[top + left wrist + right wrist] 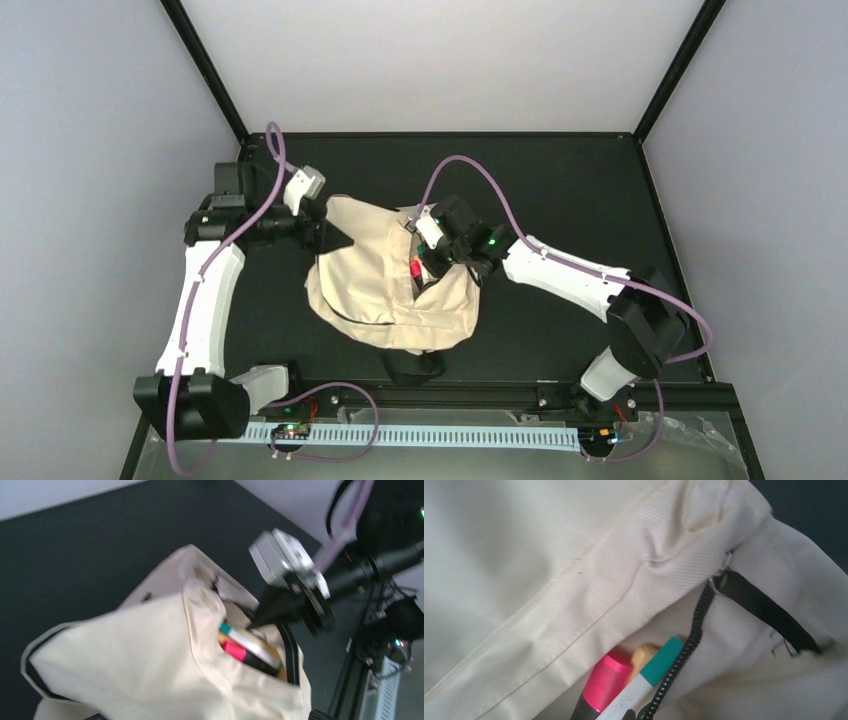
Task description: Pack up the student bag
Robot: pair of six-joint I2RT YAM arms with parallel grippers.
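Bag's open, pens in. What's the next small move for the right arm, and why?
Likely ease the shut right tool deeper, nudging the teal-capped white pen and pink-capped marker further inside the cream fabric backpack. Their caps sit at the open mouth beside the black zipper coil, so zipping now could snag.

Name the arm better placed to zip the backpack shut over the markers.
Probably right. The right gripper is shut at the backpack's open mouth, beside the zipper and markers; the left gripper is at the backpack's far corner, better for steadying.
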